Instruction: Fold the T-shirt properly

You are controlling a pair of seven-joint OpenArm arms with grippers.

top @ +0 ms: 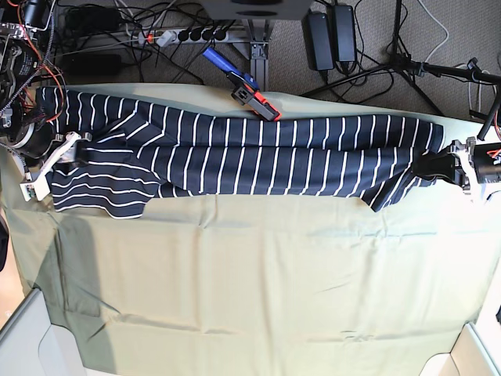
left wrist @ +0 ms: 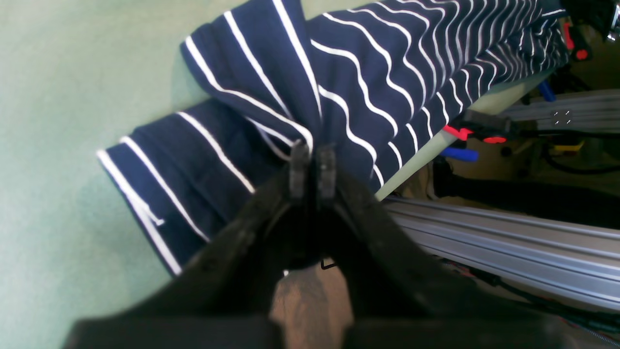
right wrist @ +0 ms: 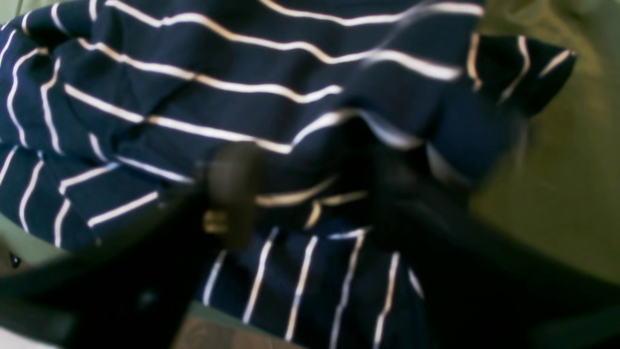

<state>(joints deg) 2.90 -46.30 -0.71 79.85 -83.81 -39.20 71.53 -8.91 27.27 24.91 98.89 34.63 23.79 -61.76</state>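
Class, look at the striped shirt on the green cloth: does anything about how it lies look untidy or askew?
Yes. The T-shirt is a long band along the olive-green cloth's far edge, but one end bulges into a rumpled, wider flap, with stripes running crosswise to the rest.

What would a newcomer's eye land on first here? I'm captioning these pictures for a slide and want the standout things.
The striped navy T-shirt, stretched in a long band across the far side of the olive-green cloth. Next, the two arms at its ends: the left hand is pinched shut on a fold of the fabric, while the right hand stands open over the shirt. A red and blue clamp sits at the far edge.
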